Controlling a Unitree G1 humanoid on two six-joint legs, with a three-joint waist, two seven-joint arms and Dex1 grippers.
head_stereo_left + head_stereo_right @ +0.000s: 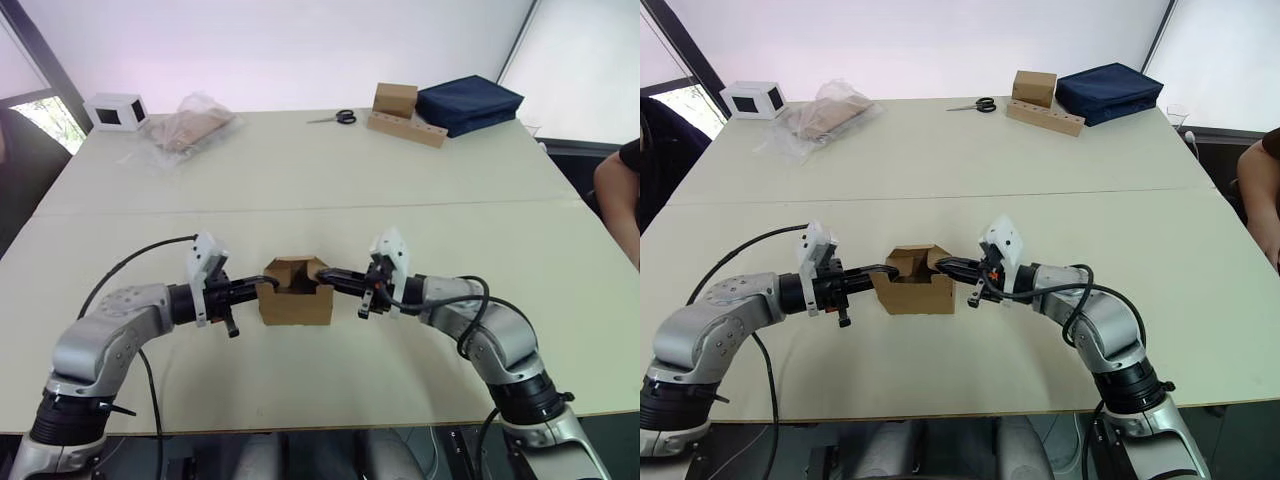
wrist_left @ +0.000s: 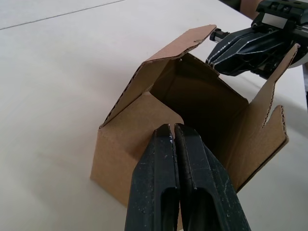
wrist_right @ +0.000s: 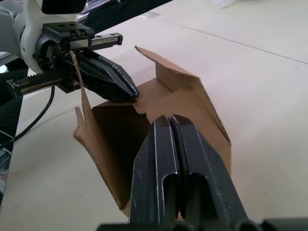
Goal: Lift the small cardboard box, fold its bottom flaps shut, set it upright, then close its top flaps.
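The small cardboard box [image 1: 296, 303] stands upright on the table near its front edge, with its top flaps partly raised. My left gripper [image 1: 262, 285] is shut, and its tips rest on the left-hand flap [image 2: 144, 108], which tilts inward over the opening. From the other side, my right gripper [image 1: 325, 275] is shut too, its tips reaching over the box's right rim onto the flap [image 3: 166, 98] there. Neither gripper holds anything. The box's inside [image 2: 202, 101] looks dark and empty.
At the back of the table [image 1: 300, 190] are a white box with a black window [image 1: 117, 110], a plastic bag [image 1: 190, 128], scissors [image 1: 338, 117], a brown box on a long cardboard strip [image 1: 405, 115] and a navy bag [image 1: 468, 102]. A person's arm [image 1: 620, 195] shows at the right edge.
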